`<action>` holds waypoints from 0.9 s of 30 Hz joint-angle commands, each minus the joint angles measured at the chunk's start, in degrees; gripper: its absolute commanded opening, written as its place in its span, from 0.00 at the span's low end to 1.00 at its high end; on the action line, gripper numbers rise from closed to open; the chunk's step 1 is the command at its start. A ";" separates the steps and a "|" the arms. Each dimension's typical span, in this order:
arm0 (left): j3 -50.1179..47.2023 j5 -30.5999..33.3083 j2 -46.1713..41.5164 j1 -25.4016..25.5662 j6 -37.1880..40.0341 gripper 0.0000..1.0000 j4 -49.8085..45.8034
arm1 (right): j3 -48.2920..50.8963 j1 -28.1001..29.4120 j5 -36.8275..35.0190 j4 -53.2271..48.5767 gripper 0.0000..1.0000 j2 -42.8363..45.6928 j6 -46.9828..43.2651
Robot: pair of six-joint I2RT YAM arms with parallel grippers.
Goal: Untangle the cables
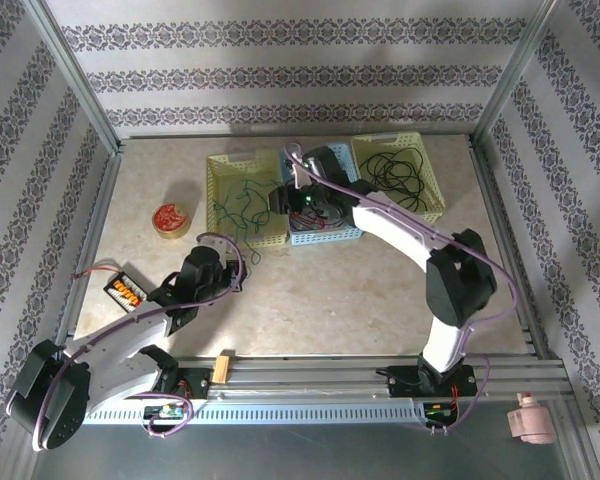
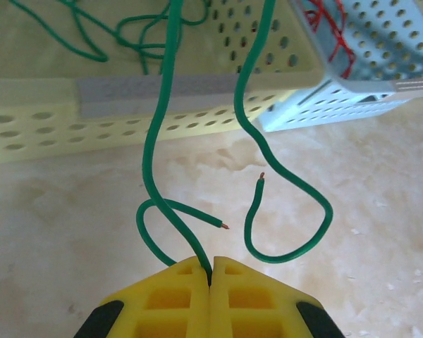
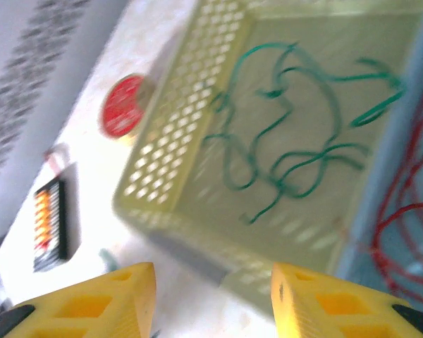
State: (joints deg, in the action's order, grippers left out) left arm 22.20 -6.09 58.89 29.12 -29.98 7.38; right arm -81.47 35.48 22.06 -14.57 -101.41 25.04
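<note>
The green cable (image 2: 158, 141) trails out over the front wall of the yellow basket (image 2: 35, 127) near the surface's far edge, one strand nipped in the fully closed left claw (image 2: 210, 278), red cables (image 2: 333, 35) in the blue basket (image 2: 381, 77) alongside, right claw (image 3: 213, 296) hanging above, jaws apart, empty.

Soft, even light, seemingly from above; the table (image 1: 310, 290) bears faint shadows. Left wrist view shows the green cable (image 2: 155, 134) crisply; right wrist view is motion-blurred, its left edge overexposed.
</note>
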 commanded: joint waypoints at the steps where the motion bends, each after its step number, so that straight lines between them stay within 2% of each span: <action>1: 2.12 -4.53 1.09 -0.91 1.37 0.00 5.47 | 6.18 2.25 12.42 1.96 0.47 3.54 -3.38; 6: 3.81 -7.43 2.99 -0.91 0.99 0.00 6.92 | 11.62 5.36 12.35 1.64 0.48 4.49 -4.67; 12: 4.91 -9.42 3.34 -0.90 0.44 0.00 7.39 | 10.77 7.39 11.25 1.02 0.47 2.72 -5.64; 14: 5.21 -9.68 3.50 -0.91 0.62 0.00 7.05 | 10.72 7.12 9.70 1.19 0.37 2.69 -5.96; 17: 5.14 -9.58 3.55 -0.91 0.62 0.00 6.80 | 11.36 5.92 7.48 2.25 0.10 2.99 -4.66; 18: 4.99 -9.34 3.47 -0.91 0.58 0.00 6.71 | 11.66 5.48 6.48 2.42 0.03 3.18 -4.49; 19: 4.94 -8.89 3.40 -0.91 0.45 0.00 6.34 | 11.98 5.12 5.12 2.11 0.00 3.75 -4.59; 21: 5.03 -6.82 2.94 -0.90 0.34 0.00 4.68 | 13.25 4.42 1.56 1.95 0.00 5.44 -4.76; 27: 6.32 5.20 2.04 -1.24 -0.57 0.00 -4.67 | 20.00 -0.99 -12.55 1.77 0.00 13.95 -1.08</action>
State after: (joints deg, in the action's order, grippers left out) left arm 26.94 -8.40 61.98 28.75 -30.04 8.75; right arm -63.79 38.02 20.49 -13.39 -92.71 21.28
